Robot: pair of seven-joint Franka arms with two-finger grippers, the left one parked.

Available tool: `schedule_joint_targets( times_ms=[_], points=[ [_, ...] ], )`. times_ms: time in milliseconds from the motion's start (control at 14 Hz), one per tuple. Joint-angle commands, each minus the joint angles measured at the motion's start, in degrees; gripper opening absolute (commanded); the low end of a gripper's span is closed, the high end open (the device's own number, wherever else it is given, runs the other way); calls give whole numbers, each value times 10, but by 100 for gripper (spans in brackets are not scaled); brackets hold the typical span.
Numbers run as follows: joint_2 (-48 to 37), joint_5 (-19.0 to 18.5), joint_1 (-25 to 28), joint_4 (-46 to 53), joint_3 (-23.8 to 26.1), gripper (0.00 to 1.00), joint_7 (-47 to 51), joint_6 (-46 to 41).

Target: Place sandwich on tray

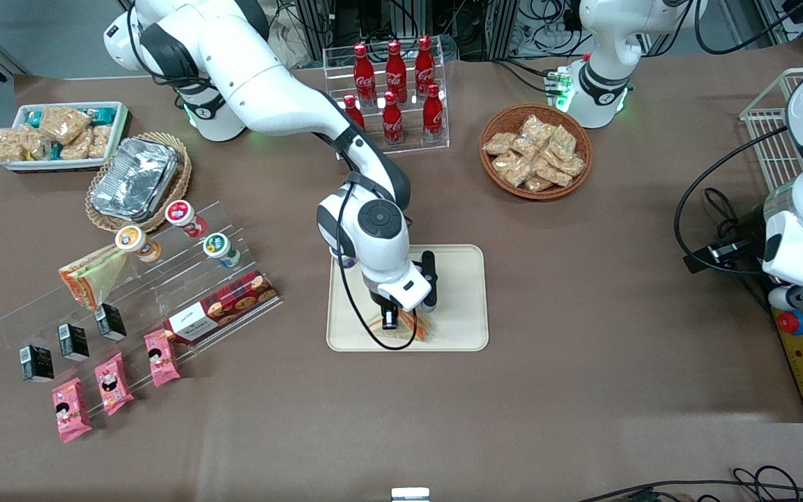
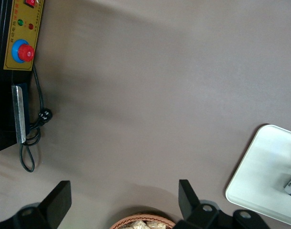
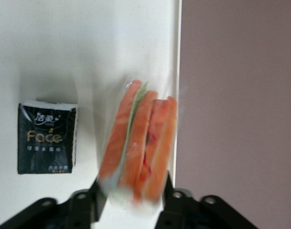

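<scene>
I have the sandwich [image 3: 138,143] between the end effector [image 3: 131,195] fingers, one finger on each flat bread face, but the grip is opening and the striped filling edge faces my wrist camera. Its long axis runs straight out from the end effector, lengthwise away from the fingers, and it hangs directly below the wrist over the tray [image 3: 64,47]. In the front view the sandwich [image 1: 412,326] shows as an orange sliver under the end effector [image 1: 391,322], low over the part of the tray [image 1: 468,293] nearest that camera; I cannot tell whether it is touching the surface yet. From the wrist camera it sits just inside the tray's rim, with brown bench [image 3: 240,114] close alongside, so I judge the margin on that edge to be thin. A small black packet [image 3: 46,138] lies on the tray beside the sandwich, apart from it. By my reading the coming move is a short descent and the rest of the release, and I would shade it toward the packet side, away from the rim.
</scene>
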Motion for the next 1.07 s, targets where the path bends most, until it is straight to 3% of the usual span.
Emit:
schedule_joint_targets(
  times_ms=[0,429,786,1000],
  points=[
    [-6,17,4,6,-4,81,22,0],
    [-77,139,-34,8,-11,81,46,-49],
    [-164,138,-111,8,-31,81,193,-149],
    [-213,139,-194,9,-32,82,219,-188]
  ],
)
